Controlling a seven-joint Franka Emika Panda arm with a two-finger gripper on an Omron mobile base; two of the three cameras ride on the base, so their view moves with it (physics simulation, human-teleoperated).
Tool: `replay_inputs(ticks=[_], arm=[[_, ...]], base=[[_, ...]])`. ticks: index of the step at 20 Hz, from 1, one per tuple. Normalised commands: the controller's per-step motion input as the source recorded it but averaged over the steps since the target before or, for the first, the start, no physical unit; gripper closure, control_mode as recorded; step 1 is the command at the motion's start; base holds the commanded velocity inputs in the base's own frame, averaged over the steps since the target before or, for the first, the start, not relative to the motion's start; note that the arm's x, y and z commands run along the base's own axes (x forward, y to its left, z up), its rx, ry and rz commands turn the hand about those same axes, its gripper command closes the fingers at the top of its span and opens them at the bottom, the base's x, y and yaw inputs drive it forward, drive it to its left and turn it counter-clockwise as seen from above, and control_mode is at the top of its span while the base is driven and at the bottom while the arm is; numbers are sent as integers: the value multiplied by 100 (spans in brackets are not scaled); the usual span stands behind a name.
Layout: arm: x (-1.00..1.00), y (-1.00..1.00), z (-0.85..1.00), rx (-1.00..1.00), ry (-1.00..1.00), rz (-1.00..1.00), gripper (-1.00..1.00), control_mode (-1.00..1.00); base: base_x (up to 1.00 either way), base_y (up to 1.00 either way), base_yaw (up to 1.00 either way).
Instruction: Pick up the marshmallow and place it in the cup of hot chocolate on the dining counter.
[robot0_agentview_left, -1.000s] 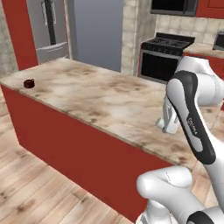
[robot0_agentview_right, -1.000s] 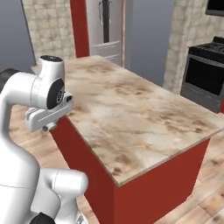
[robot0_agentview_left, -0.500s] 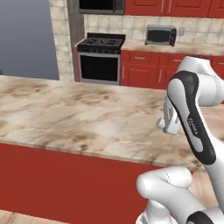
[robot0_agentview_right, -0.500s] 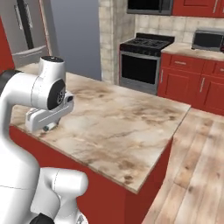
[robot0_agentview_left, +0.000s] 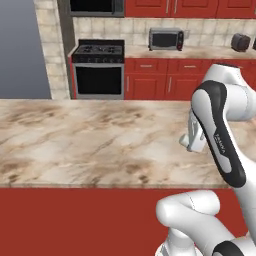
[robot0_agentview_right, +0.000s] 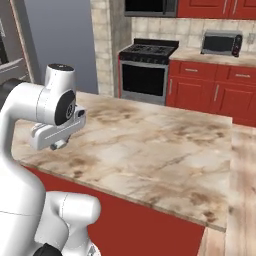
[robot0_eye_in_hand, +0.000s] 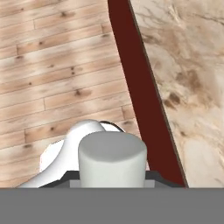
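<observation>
While the base swung round the dining counter (robot0_agentview_left: 100, 145), whose stove (robot0_agentview_left: 98, 67) had shifted toward twelve o'clock, the gripper (robot0_eye_in_hand: 112, 177) hung at the counter's edge, fingers clamped on the marshmallow (robot0_eye_in_hand: 112, 159), presumably carrying it toward the mug, no longer visible.

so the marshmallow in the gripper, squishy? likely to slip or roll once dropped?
The marshmallow looks soft and light, so the shut grip probably dents it a little. Its matte skin seems unlikely to slip. As a stubby cylinder it could roll if it lands sideways.
</observation>
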Motion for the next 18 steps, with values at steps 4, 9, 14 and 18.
replay_inputs(ticks=[4, 9, 14, 18], arm=[[0, 0, 0, 0, 0, 0, 100, 100], [0, 0, 0, 0, 0, 0, 100, 100], [0, 0, 0, 0, 0, 0, 100, 100], [0, 0, 0, 0, 0, 0, 100, 100]], base=[[0, 100, -30], [-6, 100, -28], [-31, 100, -27], [-53, 100, -27]])
